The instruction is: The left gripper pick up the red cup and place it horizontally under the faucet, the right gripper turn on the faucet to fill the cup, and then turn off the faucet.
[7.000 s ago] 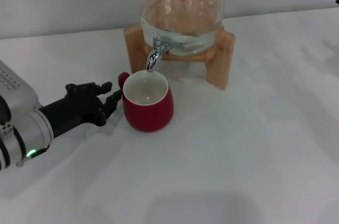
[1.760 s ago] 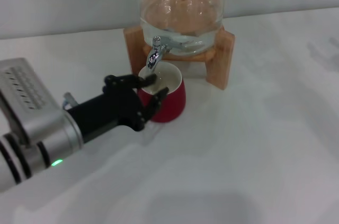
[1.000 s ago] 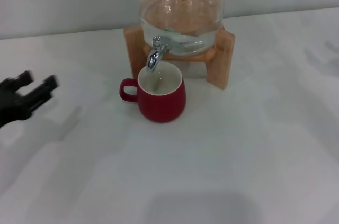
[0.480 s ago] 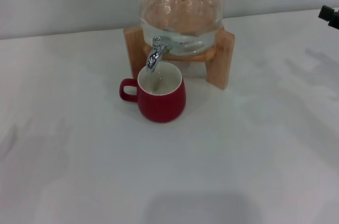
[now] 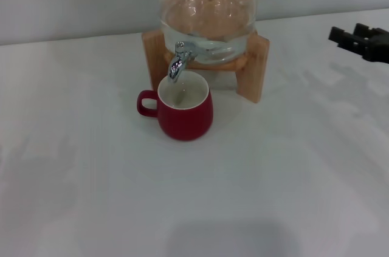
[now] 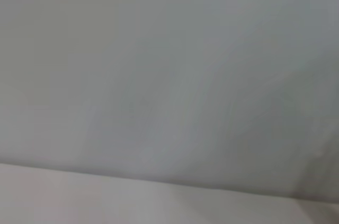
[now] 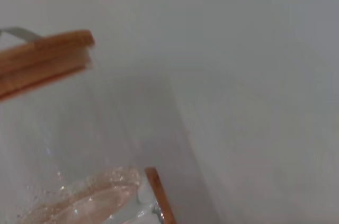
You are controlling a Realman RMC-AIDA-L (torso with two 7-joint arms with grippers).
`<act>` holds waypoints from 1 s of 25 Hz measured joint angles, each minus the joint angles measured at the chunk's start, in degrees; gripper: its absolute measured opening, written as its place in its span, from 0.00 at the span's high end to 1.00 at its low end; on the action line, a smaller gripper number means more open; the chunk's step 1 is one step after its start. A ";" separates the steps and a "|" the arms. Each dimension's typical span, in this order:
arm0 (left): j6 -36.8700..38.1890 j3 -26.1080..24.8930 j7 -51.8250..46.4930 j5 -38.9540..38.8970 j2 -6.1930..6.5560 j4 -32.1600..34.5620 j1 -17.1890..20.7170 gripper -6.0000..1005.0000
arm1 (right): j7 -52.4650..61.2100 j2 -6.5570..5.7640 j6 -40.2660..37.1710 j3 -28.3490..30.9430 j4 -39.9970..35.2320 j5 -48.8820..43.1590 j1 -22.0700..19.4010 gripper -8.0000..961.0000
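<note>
The red cup [image 5: 184, 113] stands upright on the white table, its handle pointing to the view's left. Its open mouth sits directly under the chrome faucet [image 5: 177, 62] of the glass dispenser jar [image 5: 208, 14]. No water stream shows from the spout. My right gripper [image 5: 351, 33] reaches in at the right edge of the head view, above the table and well to the right of the jar. Its two black fingertips stand apart with nothing between them. My left gripper is out of view, and the left wrist view shows only a blank pale surface.
The jar rests on a wooden stand [image 5: 255, 65] at the back of the table [image 5: 243, 196]. The right wrist view shows the jar's wooden lid [image 7: 47, 57], its glass wall [image 7: 95, 144] and a piece of the stand [image 7: 158, 195].
My left gripper let go of the cup under the faucet and withdrew leftward out of view. My right gripper has come in from the right edge and moved further left.
</note>
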 joint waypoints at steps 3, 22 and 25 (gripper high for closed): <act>0.20 -0.03 0.55 -1.16 -0.01 0.84 1.29 0.33 | 1.03 0.01 -6.21 -6.00 -2.11 0.99 -0.21 0.18; 1.59 -1.35 2.63 -1.25 0.27 -2.59 -1.47 0.33 | 3.36 0.07 -18.37 -27.26 -34.59 -2.05 -15.30 0.19; 1.64 -1.38 3.01 -1.12 0.34 -3.07 -2.04 0.33 | 8.70 0.04 -17.20 -29.26 -38.07 -7.50 -16.05 0.19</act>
